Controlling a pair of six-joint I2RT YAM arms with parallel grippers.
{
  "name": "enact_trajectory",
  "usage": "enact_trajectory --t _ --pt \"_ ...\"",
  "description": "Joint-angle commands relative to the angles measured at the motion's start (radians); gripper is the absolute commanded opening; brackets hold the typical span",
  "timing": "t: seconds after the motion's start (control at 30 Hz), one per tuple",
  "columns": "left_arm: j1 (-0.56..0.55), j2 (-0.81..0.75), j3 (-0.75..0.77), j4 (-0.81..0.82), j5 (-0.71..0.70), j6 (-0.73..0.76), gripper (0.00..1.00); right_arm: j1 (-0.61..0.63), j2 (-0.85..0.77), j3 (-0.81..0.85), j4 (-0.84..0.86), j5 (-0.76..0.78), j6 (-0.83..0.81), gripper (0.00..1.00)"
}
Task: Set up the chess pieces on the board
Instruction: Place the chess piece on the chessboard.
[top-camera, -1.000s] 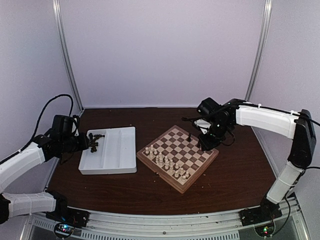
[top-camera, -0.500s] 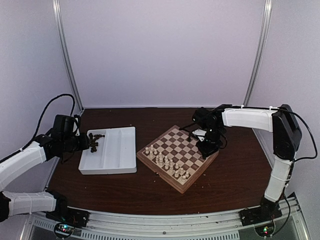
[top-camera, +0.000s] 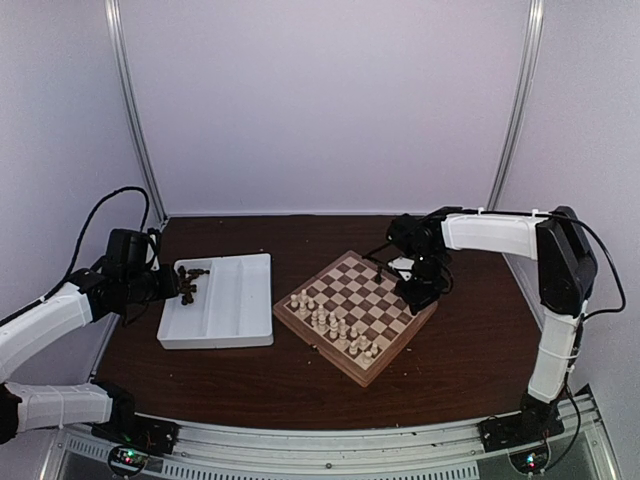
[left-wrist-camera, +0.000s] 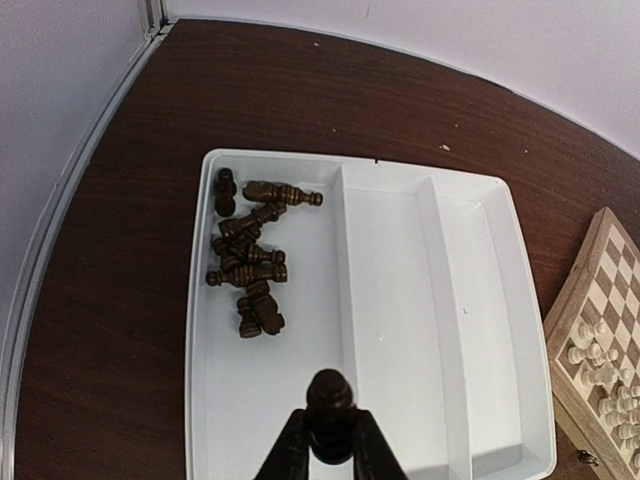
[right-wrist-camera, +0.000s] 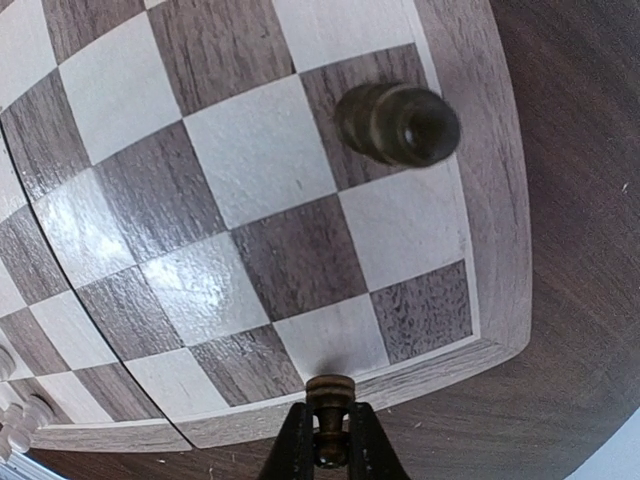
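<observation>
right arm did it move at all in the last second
Yes. The right arm swung its elbow left, from the view's right edge in toward the board, while the right gripper stayed over the board's right corner.

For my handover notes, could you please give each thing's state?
Left gripper, shut on dark piece above tray.
Right gripper, shut on second dark piece over board rim.
Tray pieces, lying on their sides, one compartment.
Placed dark piece, upright on a dark square.
White pieces, upright on board.
</observation>
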Motion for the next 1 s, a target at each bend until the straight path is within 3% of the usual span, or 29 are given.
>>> enact_trajectory --t 0.0,0.37,0.53,0.63,0.97 --pt "0.008 0.006 -0.012 0.047 0.004 0.003 0.16 -0.010 0.016 0.032 -0.012 0.027 -0.012 0.07" --pt "0.008 0.006 -0.007 0.045 0.004 0.003 0.16 -0.014 0.046 0.057 -0.011 0.027 -0.018 0.10" --pt "0.008 0.002 -0.007 0.043 0.004 0.004 0.16 -0.014 0.038 0.054 -0.006 0.034 -0.023 0.25" --pt "0.008 0.000 -0.007 0.043 0.003 0.004 0.16 -0.014 0.028 0.053 -0.002 0.034 -0.023 0.28" --pt "0.008 -0.009 0.003 0.035 0.013 0.008 0.16 -0.014 -0.016 0.051 0.002 0.028 -0.026 0.30"
